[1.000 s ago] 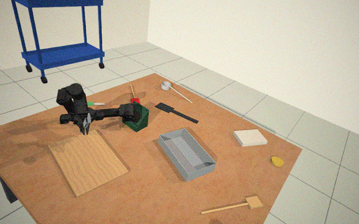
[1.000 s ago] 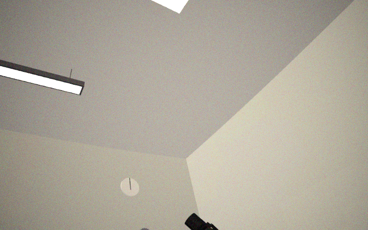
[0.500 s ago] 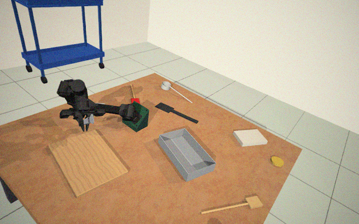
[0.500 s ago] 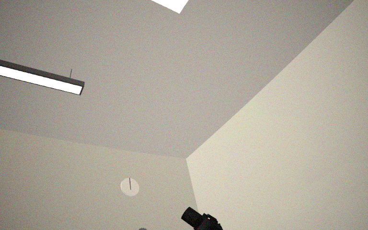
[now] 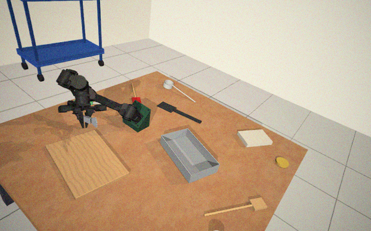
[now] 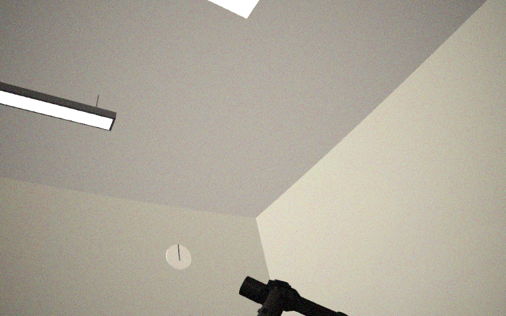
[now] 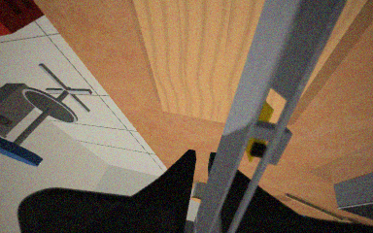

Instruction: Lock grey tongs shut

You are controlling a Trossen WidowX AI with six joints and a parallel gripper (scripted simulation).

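Tongs (image 5: 91, 121) (image 7: 254, 73) are up in the jaws, off the bench (image 5: 154, 207) (image 7: 107, 60) and out of the tin (image 5: 204, 173) (image 7: 355, 193). The jaws are closed on them, near together but kept apart by the metal between the fingers (image 5: 79, 117).

Top view puts the fingers just off one edge of the board (image 5: 86, 164) (image 7: 194, 58), pointing down. The board lies flat beside the tin with nothing on it, so we have a broad, level place for the set-down. Wrist view shows the tongs as long grey bars running across the board in the picture; that's overlap along the line of sight, not contact.

We read the grip as doing two jobs: carrying the tongs, and letting us set their tilt, since the lock only drops with tips up. A yellow part (image 7: 264, 113) shows between the bars (could be part of the lock, we can't confirm). We can't tell from here which way the tips point, or if it's latched.

Our call: confirm tips up and squeezed shut before lowering. Lay them down early and they may spring open on release; a narrow pinch like this could also let them swivel. Exterior view gives only part of the arm (image 5: 80, 83) (image 6: 277, 296), no help.
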